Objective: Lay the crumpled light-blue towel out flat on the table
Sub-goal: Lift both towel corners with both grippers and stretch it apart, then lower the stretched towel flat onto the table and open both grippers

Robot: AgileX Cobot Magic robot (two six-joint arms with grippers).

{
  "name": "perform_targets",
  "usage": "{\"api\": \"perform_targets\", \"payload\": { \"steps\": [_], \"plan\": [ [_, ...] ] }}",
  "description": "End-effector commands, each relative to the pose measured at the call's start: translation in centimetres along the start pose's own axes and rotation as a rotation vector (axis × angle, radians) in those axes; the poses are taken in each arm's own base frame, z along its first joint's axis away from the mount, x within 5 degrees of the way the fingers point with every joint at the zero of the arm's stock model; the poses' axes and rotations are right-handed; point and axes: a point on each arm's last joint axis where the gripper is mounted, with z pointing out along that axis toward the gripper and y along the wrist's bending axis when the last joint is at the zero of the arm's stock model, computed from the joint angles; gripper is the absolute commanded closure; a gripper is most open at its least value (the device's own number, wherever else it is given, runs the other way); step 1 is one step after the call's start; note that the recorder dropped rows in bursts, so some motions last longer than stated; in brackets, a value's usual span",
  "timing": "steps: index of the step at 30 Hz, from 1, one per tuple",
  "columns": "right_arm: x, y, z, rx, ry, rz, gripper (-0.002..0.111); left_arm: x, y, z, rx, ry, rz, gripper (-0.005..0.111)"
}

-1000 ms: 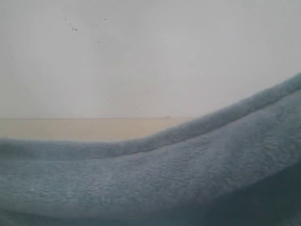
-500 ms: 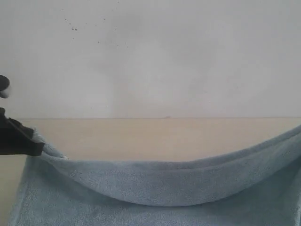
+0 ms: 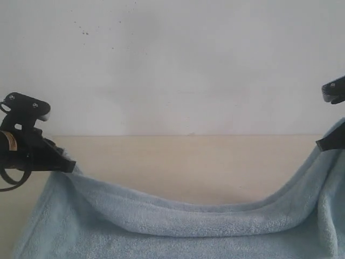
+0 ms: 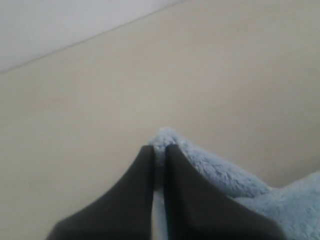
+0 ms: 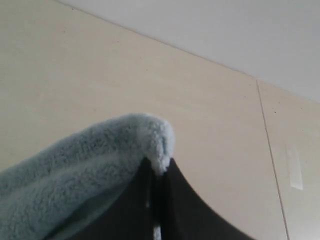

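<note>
The light-blue towel (image 3: 178,224) hangs between my two grippers in the exterior view, its hemmed top edge sagging in a curve above the beige table (image 3: 183,162). My left gripper (image 3: 67,166) at the left edge is shut on one corner of the towel (image 4: 165,137). At the right edge my right gripper (image 3: 323,144) is shut on the other corner of the towel (image 5: 150,137). In both wrist views a fluffy tuft sticks out past the closed black fingertips (image 4: 145,160), with the table (image 4: 100,100) underneath.
A plain white wall (image 3: 178,65) with a few dark specks rises behind the table. In the right wrist view a seam (image 5: 267,145) runs across the tabletop and a small pale mark (image 5: 295,167) lies beyond it.
The towel has dropped lower and away from the exterior camera, uncovering more table. Both grippers have come into view at the frame edges, holding the corners wide apart.
</note>
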Motion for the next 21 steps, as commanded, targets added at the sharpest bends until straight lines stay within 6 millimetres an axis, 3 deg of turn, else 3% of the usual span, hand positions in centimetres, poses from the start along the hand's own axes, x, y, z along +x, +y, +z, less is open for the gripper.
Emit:
{"api": "perform_targets", "payload": {
  "steps": [1, 4, 10, 12, 15, 17, 19, 21],
  "plan": [
    [-1.2, 0.3, 2.0, -0.009, -0.050, 0.004, 0.107, -1.2, 1.3, 0.9, -0.024, -0.066, -0.039, 0.102],
    [-1.4, 0.5, 3.6, 0.003, -0.033, -0.020, 0.098, -1.3, 1.4, 1.3, -0.020, -0.094, -0.016, 0.091],
    [-1.6, 0.2, 5.5, 0.061, 0.008, 0.034, 0.072, 0.4, 1.1, 3.1, -0.005, -0.037, -0.009, 0.039],
    [-1.5, 0.2, 5.6, 0.062, 0.011, 0.065, 0.062, 0.6, 1.2, 3.5, -0.003, -0.039, -0.012, 0.027],
    [-1.7, 0.1, 5.6, 0.067, 0.005, 0.121, 0.046, 0.3, 1.2, 3.3, -0.005, -0.060, 0.013, 0.024],
    [-2.1, -0.2, 5.0, 0.081, -0.006, 0.157, 0.042, -0.6, 1.4, 2.4, -0.013, -0.097, 0.025, 0.026],
    [-3.0, -0.8, 3.6, 0.085, -0.037, 0.201, 0.044, -1.8, 1.6, 0.9, -0.028, -0.137, 0.026, 0.030],
    [-3.7, -1.7, 1.8, 0.104, -0.058, 0.269, 0.053, -2.7, 2.0, -0.8, -0.049, -0.137, 0.024, 0.046]
  ]
}}
